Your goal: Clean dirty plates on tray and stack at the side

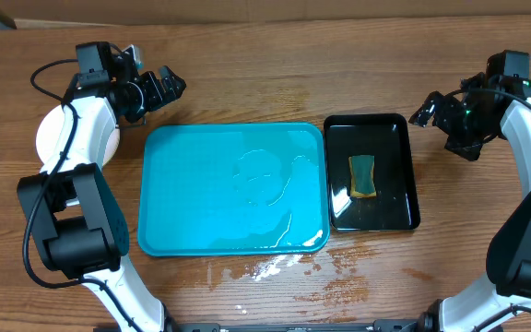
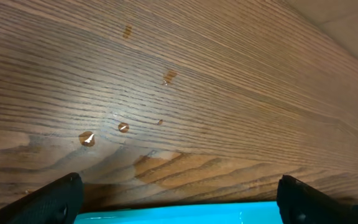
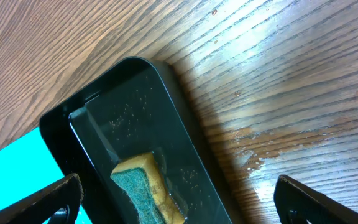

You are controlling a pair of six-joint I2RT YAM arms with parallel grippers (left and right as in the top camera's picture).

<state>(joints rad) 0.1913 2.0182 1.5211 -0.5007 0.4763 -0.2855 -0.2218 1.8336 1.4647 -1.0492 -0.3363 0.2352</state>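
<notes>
The turquoise tray point(image 1: 233, 189) lies at the table's middle with no plates on it, only a film of water. Its rim also shows in the left wrist view point(image 2: 179, 214). A white round plate point(image 1: 46, 138) lies on the table left of the tray, mostly hidden under my left arm, so I cannot tell how many are stacked there. My left gripper point(image 1: 161, 88) point(image 2: 179, 202) is open and empty, above the table just past the tray's far left corner. My right gripper point(image 1: 439, 124) point(image 3: 185, 199) is open and empty, beside the black tray's far right corner.
A glossy black tray point(image 1: 339, 134) point(image 3: 185, 112) stands right of the turquoise tray. It holds a yellow sponge with a green face point(image 1: 363, 175) point(image 3: 145, 190). Water is spilled on the wood in front of the turquoise tray point(image 1: 270, 266). Drops lie behind the tray point(image 2: 87, 138).
</notes>
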